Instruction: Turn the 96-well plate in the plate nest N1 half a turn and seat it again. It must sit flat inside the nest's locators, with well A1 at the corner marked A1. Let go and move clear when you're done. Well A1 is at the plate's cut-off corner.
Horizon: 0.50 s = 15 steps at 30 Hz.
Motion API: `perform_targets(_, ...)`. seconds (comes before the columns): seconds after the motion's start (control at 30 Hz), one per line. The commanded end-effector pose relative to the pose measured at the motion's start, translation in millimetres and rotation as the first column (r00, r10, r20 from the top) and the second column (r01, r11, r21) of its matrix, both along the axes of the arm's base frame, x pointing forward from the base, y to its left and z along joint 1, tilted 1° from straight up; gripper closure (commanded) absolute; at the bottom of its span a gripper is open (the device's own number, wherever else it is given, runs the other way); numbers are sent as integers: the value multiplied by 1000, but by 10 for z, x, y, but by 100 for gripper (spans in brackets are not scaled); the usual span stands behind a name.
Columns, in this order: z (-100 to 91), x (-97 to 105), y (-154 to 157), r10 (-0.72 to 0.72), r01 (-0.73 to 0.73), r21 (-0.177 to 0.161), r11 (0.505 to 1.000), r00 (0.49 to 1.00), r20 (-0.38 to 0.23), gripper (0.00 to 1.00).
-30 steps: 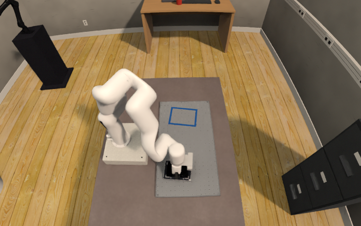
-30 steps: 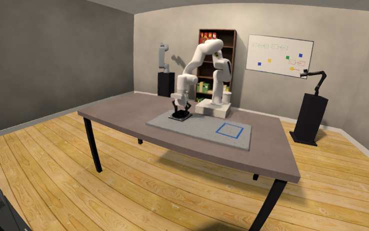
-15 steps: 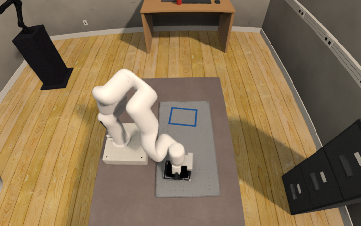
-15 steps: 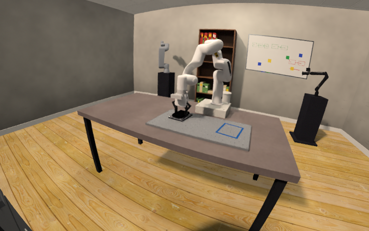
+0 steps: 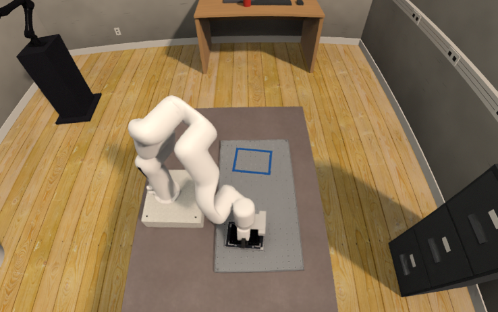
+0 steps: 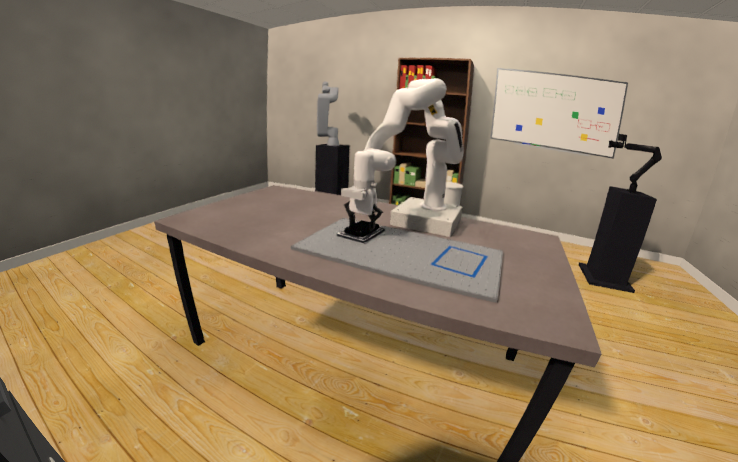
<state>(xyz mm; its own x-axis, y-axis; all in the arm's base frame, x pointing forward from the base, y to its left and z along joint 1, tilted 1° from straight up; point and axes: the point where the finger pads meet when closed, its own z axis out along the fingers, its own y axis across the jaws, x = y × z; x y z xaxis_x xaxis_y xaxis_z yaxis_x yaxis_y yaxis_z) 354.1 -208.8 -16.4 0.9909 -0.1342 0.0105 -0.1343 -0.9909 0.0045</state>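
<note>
Item 1, 96-well plate [image 6: 359, 232]: black, low and rectangular, lying in the plate nest [image 5: 262, 247] at the near end of the grey perforated mat [image 5: 286, 206]; wells and cut-off corner too small to make out. Item 2, gripper [image 6: 361, 224]: black fingers pointing straight down over the nest, jaws open wide just above the plate. Beyond on the mat, well apart: 1 blue outlined rectangle [image 5: 235, 161]; the white arm's base block [image 5: 191, 217] is on the table beside the mat.

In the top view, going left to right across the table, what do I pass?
Arm base → claw open just above the plate in its nest → bare right part of the grey mat. The blue outline lies farther back, so it is left out.
</note>
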Motion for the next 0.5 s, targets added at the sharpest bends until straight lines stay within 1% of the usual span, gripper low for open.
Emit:
perform_targets(0.0,5,12,-7,0,0,3,1000,1000,6,100)
perform_targets(0.37,-10,12,-7,0,0,3,1000,1000,6,100)
perform_targets(0.4,-17,12,-7,0,0,3,1000,1000,6,0)
perform_targets(0.47,-19,12,-7,0,0,3,1000,1000,6,0)
